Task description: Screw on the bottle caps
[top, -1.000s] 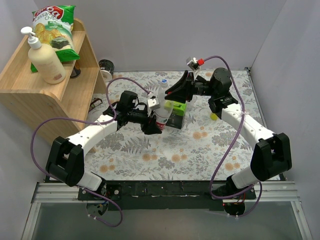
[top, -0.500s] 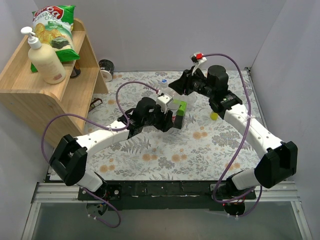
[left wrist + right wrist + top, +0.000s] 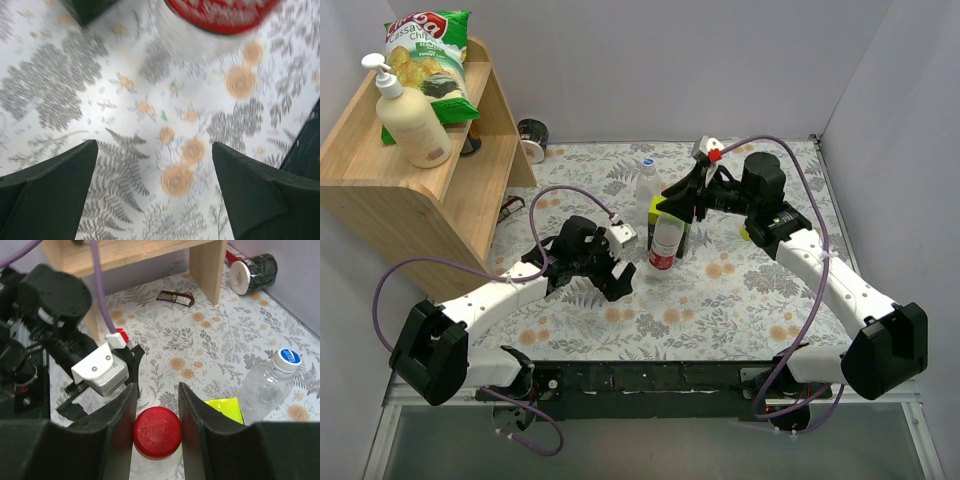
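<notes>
Bottle [image 3: 664, 246] with one red cap [image 3: 157, 432], second bottle [image 3: 646, 186] with one blue cap [image 3: 289, 356]

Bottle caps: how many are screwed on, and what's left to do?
Done: the clear bottle wears its blue cap. In hand: the right gripper pinches the red cap atop the red-labelled bottle; the left gripper is open, empty. Left: perhaps tightening that cap; the other bottle is capped.

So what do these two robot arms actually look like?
The left arm and right arm match: white tube sections between chunky black joints, each trailing a loose purple cable. The left gripper and right gripper are black, with two broad wedge-shaped fingers each. A small silver box with a red tab sits by each wrist.
</notes>
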### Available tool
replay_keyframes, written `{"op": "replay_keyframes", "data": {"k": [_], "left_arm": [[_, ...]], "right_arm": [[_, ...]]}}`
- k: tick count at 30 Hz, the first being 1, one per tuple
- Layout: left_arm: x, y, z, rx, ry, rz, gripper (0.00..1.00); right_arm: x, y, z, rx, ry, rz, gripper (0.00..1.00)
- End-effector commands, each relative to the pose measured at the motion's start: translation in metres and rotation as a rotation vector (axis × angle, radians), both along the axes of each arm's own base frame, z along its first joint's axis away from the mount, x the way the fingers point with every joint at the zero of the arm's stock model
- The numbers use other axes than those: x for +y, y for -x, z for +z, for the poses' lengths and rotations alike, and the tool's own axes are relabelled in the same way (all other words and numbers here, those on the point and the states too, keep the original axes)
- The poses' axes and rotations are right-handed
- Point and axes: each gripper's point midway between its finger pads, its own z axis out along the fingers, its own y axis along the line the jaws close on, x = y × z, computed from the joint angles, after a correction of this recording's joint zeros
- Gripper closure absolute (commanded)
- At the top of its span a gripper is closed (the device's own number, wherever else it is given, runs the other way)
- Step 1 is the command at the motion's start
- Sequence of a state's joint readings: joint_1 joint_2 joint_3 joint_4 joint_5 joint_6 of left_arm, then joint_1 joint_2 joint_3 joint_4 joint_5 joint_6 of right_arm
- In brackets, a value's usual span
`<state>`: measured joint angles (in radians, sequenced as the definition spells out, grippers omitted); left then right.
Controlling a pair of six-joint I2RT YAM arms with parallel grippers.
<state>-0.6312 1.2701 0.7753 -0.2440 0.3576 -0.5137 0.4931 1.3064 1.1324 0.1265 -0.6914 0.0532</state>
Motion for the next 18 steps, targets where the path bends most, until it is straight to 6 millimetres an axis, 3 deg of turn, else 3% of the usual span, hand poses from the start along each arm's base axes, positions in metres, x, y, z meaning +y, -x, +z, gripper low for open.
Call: {"op": "replay_keyframes", "data": {"k": [1,9,18], "left_arm": [[0.013,0.043,-0.020,0.064,-0.056,-0.232,0.02],[0.013,0.040,-0.035,0.090,-0.091,-0.247,0.02],[0.024,0.039,-0.056,0.098,-0.162,-0.237,0.02]], "right_arm": [[0.004,0.024,0.010,-0.273,-0.011,0.168,0.99],[0.009,0.024,-0.011,-0.318,0.048,0.229,0.99],[0.012,0.041,-0.044,-0.315,0.093,0.302,0.99]]}}
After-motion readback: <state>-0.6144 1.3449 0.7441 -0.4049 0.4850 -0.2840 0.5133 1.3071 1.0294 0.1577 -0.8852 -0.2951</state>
